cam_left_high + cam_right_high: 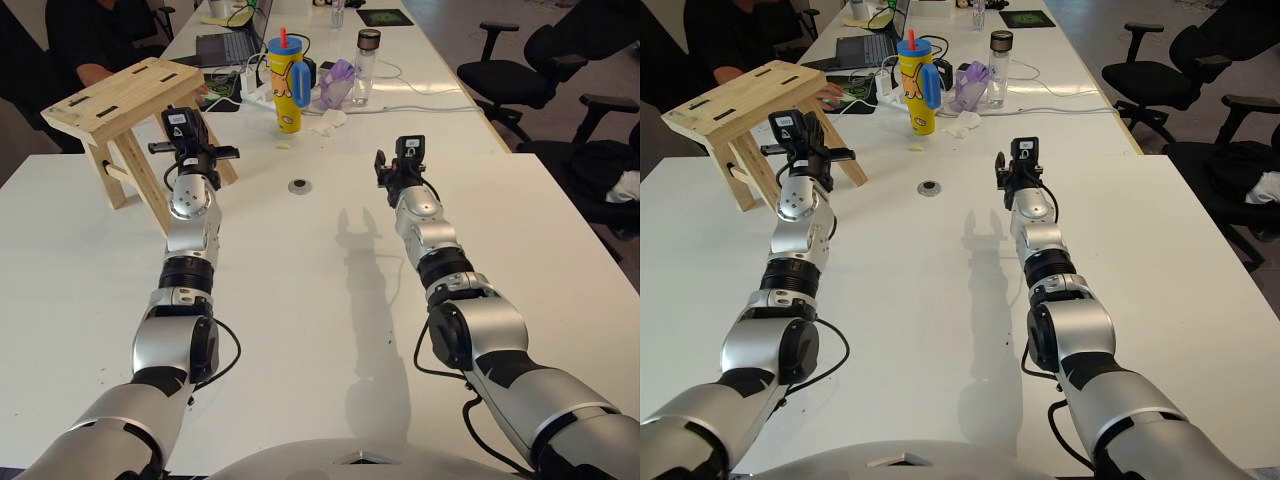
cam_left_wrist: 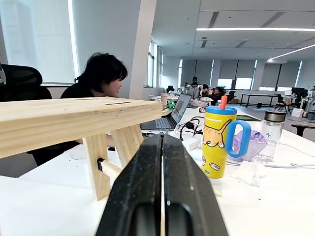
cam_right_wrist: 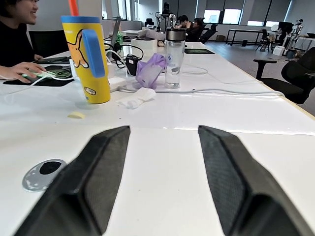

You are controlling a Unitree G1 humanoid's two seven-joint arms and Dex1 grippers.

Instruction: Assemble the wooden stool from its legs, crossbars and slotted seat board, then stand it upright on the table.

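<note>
Because the wooden stool [image 1: 125, 110] is stiff bare timber, it probably handles light but bulky, and a splayed leg [image 1: 150, 188] or the crossbar [image 2: 112, 170] looks a surer hold than the wide slotted seat board [image 1: 130, 88]. It stands upright at the far left corner of the white table [image 1: 300, 330], just beside the left gripper [image 2: 161, 147], whose 2 fingers are pressed together on nothing. The right gripper [image 3: 163, 133] hangs spread and empty, well apart. Beyond lie a yellow cup [image 1: 286, 85], a water bottle [image 1: 367, 65], a laptop [image 1: 235, 42] and office chairs [image 1: 520, 70].
</note>
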